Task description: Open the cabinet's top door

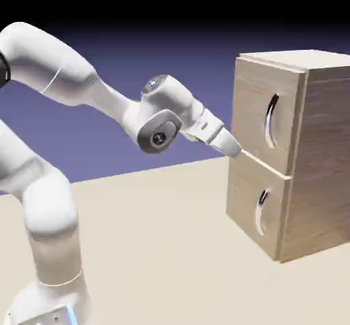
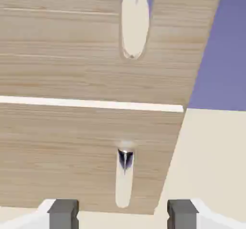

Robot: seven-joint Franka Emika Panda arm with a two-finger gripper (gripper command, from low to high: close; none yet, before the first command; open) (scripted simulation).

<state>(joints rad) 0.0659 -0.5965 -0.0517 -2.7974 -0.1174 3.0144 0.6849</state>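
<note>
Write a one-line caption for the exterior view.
White arm's open hand reaches toward the cabinet, near the seam below the closed top door.

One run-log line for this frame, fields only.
gripper: open, empty | light wood-grain cabinet: both panels shut | top door curved silver handle: untouched | gripper near seam between panels

From my exterior view, the cabinet (image 1: 301,153) stands on the table (image 1: 164,248) toward its right edge. The top door (image 1: 263,115) sits directly above the lower panel (image 1: 256,204), each with its handle toward the right of its face. My gripper (image 1: 236,149) is just left of the cabinet front, level with the seam between the two panels. In the hand view, nothing lies between the fingertips (image 2: 63,212).
</note>
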